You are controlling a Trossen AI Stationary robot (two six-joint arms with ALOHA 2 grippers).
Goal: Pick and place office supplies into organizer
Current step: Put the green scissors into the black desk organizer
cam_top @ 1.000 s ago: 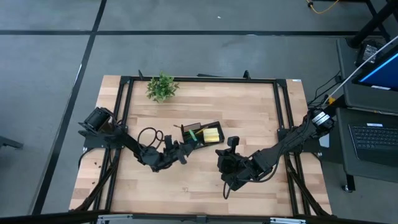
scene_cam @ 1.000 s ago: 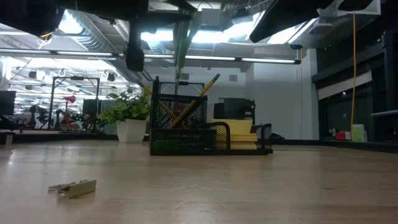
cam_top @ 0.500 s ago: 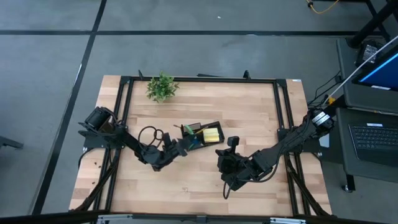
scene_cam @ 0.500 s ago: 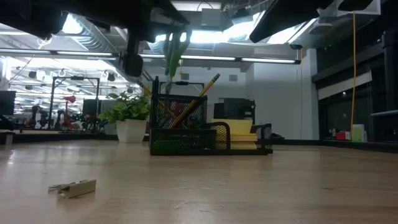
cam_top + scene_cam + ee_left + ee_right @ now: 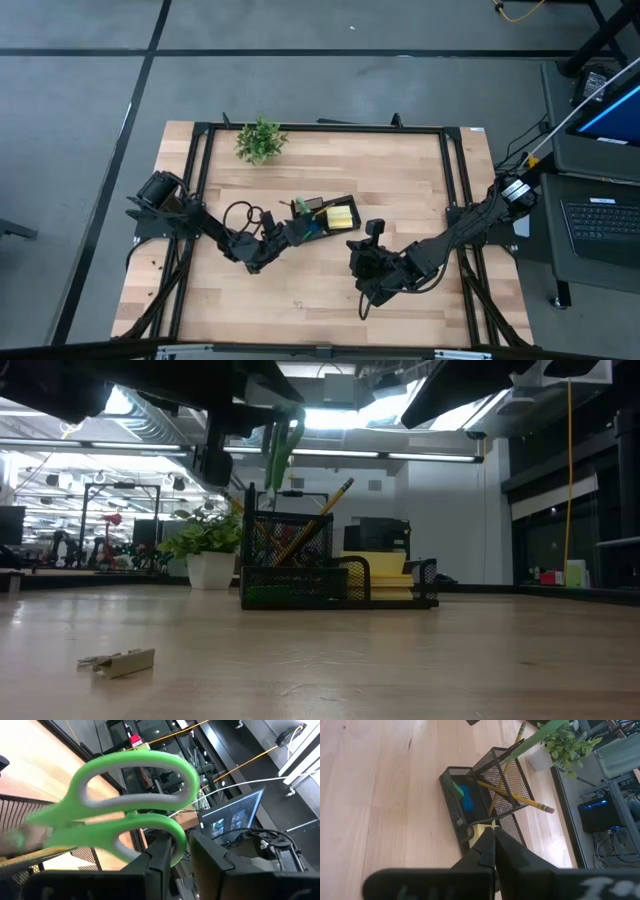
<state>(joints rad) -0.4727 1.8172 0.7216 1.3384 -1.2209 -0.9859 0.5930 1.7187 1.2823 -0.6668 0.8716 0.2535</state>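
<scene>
The green-handled scissors (image 5: 135,795) slant over the black mesh organizer (image 5: 325,217), blade end dipping into its taller section (image 5: 502,770) among the pencils (image 5: 520,795). My left gripper (image 5: 181,857) lies level at the handles, fingers a little apart around the lower loop. A yellow pad (image 5: 341,217), a blue block (image 5: 467,801) and a green piece (image 5: 458,788) lie in the low compartments. My right gripper (image 5: 492,845) hovers shut over bare table on the organizer's near right side. My left gripper has the rounded end of the scissors' lower handle loop (image 5: 176,842) between its two fingers, coming in level from the table's left. The loop lies against one finger (image 5: 161,857); a dark gap shows on the other side. The scissors slant, handles up, clear of the table.
A potted plant (image 5: 260,140) stands at the far left. A small tan piece (image 5: 118,660) lies on the near part of the table. A black cable loop (image 5: 240,215) trails behind the left arm. Black frame rails (image 5: 200,180) run along the table's sides.
My left gripper has edged toward the organizer and rolled. The scissors have tipped with it from nearly upright to a slant over the tall section. My right arm has kept still.
</scene>
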